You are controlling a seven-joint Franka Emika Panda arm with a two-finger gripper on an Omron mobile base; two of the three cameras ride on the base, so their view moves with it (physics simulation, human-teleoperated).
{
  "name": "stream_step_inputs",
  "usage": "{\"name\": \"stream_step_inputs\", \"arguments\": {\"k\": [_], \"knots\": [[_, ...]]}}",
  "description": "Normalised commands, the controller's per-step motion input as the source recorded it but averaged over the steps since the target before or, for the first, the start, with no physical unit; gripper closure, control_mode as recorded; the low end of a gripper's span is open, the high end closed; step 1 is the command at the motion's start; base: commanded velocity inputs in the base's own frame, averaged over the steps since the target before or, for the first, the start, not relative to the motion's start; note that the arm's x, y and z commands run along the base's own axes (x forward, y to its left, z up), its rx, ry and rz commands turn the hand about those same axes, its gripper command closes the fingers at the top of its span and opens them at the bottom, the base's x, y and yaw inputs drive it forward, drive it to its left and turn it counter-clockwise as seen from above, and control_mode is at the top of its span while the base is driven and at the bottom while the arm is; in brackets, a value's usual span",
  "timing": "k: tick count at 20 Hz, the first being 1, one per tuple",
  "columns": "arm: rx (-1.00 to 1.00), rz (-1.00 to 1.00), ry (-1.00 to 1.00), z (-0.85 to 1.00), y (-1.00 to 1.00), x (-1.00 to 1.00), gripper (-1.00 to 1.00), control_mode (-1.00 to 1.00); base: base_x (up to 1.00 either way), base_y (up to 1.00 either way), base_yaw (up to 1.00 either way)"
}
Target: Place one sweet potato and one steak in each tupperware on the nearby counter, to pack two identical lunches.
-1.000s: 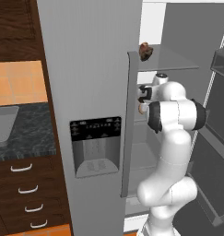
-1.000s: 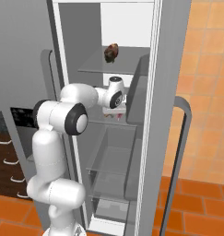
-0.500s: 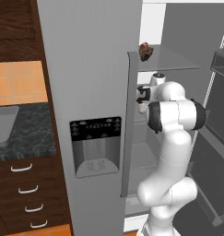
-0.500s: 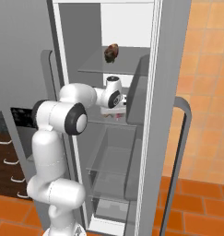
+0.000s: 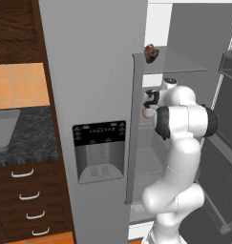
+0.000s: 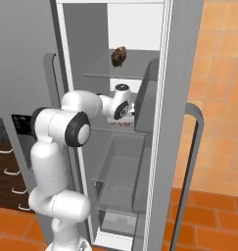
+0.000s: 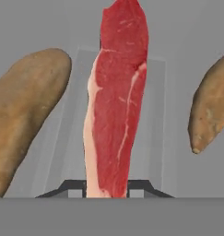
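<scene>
The refrigerator [image 6: 179, 73] stands open, its grey interior showing several clear glass shelves. To its left in the left base view, a dark stone worktop [image 5: 26, 138] sits over wooden drawers [image 5: 24, 200] with white handles. The left-hand fridge door carries a dispenser panel [image 5: 99, 151]. The white arm [image 5: 182, 143] rises from the base and reaches into the fridge at the middle shelf [image 6: 113, 128]. On the upper shelf [image 6: 108, 71] lies a small dark brown-red item [image 6: 118, 56]; its identity cannot be determined.

In the hand view, the steak [image 7: 115, 101] runs lengthwise up the centre, red with a pale fat edge, its near end sitting between the tool's [image 7: 106, 186] dark tips. The tool is closed down on the steak. One sweet potato [image 7: 26, 120] lies on the left of the steak and a second sweet potato [image 7: 212, 108] on the right, each apart from the meat, all on the grey shelf surface.
</scene>
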Motion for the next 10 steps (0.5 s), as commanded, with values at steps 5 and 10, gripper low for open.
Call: {"name": "stream_step_inputs", "arguments": {"k": [5, 10], "knots": [[0.05, 0.00, -0.16, 0.02, -0.26, -0.69, 1.00, -1.00, 0.00, 0.00, 0.00], [-0.01, -0.01, -0.03, 0.71, 0.08, -0.82, 1.00, -1.00, 0.00, 0.00, 0.00]]}}
